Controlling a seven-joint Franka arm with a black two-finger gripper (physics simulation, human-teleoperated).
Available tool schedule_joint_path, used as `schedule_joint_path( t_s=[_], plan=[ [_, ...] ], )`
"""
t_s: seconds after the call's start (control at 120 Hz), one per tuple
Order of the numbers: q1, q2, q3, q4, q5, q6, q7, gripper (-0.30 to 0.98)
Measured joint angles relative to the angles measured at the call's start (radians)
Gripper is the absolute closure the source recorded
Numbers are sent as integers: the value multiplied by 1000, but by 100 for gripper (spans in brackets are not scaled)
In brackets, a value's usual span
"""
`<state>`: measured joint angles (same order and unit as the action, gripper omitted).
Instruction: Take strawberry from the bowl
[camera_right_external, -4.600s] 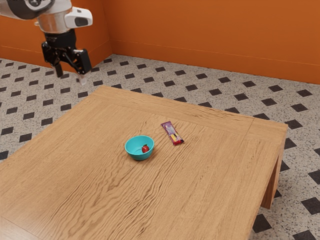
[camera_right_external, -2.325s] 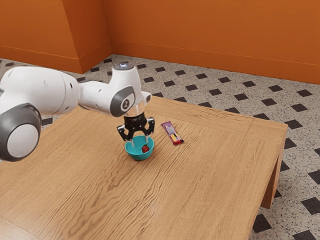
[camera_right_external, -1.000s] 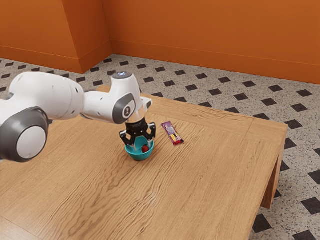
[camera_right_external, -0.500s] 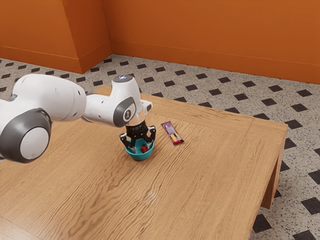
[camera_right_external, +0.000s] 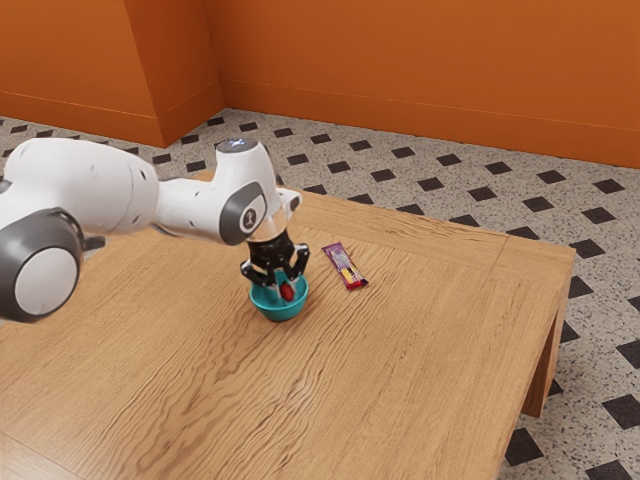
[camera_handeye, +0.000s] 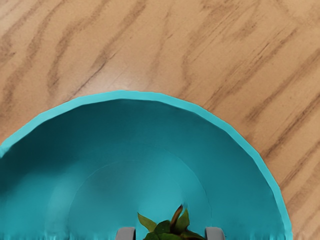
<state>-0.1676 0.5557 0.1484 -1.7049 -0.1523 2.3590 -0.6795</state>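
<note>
- Surface: you have a pale brown wood table (camera_right_external: 410, 350) with dark wavy grain; one leg (camera_right_external: 543, 375) visible at the exterior view's right.
- Room: orange walls (camera_right_external: 420, 60), speckled grey floor (camera_right_external: 470, 185) set with dark diamonds.
- Your gripper (camera_right_external: 283, 289) points down at the teal bowl (camera_right_external: 280, 311), closed around the strawberry (camera_right_external: 287, 292), one finger (camera_handeye: 125, 234) each side.
- Strawberry at the bowl's mouth; you can't tell whether it clears the rim.
- Purple-and-red packet (camera_right_external: 345, 267) lies on the table near the bowl, apart from it.
- Cut off: green leaves (camera_handeye: 172, 230) and the bowl's near part at the wrist view's lower edge; berry's red body hidden there. Arm (camera_right_external: 90, 190) runs out at the exterior view's left.
- Packet print too small to read.
</note>
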Motion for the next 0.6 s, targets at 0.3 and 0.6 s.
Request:
schedule_joint_path(
  t_s=[0.3,0.6],
  plan=[
    [-111,-310,-8,-373,5,-5,-22,69],
    [-170,-305,-9,-464,-10,-11,-30,68]
  ],
)
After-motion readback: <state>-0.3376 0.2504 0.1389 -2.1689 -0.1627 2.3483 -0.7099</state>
